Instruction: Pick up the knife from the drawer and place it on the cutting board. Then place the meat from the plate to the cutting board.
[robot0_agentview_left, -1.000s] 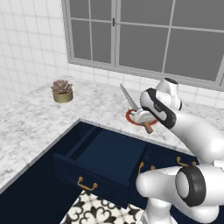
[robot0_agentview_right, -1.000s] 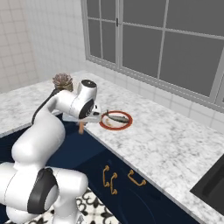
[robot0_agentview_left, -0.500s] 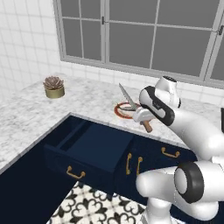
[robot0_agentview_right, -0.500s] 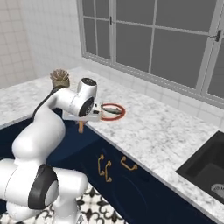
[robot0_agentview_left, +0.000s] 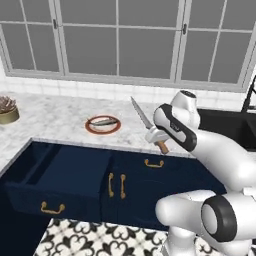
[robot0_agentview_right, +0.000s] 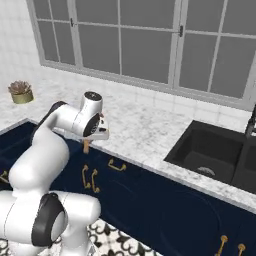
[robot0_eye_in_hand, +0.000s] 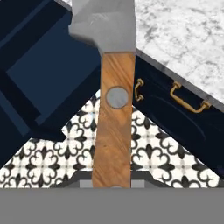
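The knife (robot0_agentview_left: 148, 125) is clamped by its wooden handle in the gripper (robot0_agentview_left: 159, 139), blade slanting up over the marble counter's (robot0_agentview_left: 55, 117) front edge. To its left the meat (robot0_agentview_left: 103, 121) lies on the plate (robot0_agentview_left: 88, 126) (red-rimmed). Below, the drawer (robot0_agentview_left: 45, 184) stands pulled out above the patterned floor (robot0_eye_in_hand: 155, 159).

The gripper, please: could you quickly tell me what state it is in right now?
Gripper: closed on the knife, gripping its wooden handle, blade pointing up.
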